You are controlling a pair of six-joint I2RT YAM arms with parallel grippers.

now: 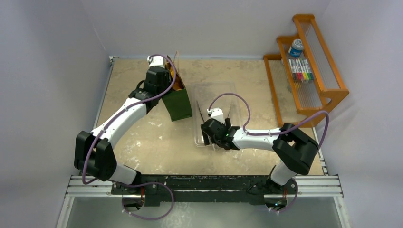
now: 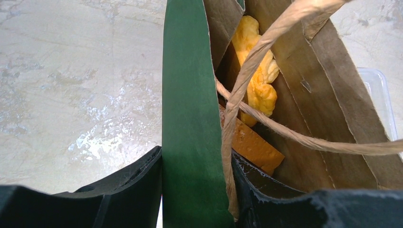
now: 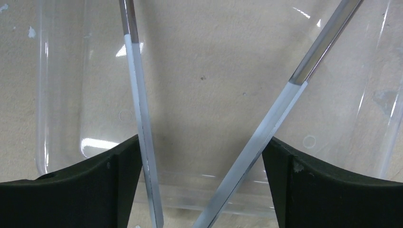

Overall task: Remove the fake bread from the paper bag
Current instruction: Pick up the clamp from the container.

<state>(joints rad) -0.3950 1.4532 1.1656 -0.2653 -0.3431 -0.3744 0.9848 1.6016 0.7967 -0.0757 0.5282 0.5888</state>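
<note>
Metal tongs (image 3: 134, 71) above clear tray (image 3: 62, 85)

Left end effector (image 2: 196, 190) reaches far forward, clamped; right end effector (image 3: 202, 185) low, gripping

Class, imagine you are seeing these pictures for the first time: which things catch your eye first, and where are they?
The dark green paper bag, left of centre in the top view, has its wall pinched by the left gripper, with golden fake bread showing inside. Near the middle, the right gripper holds metal tongs over a clear tray. An orange wooden rack sits far right.
</note>
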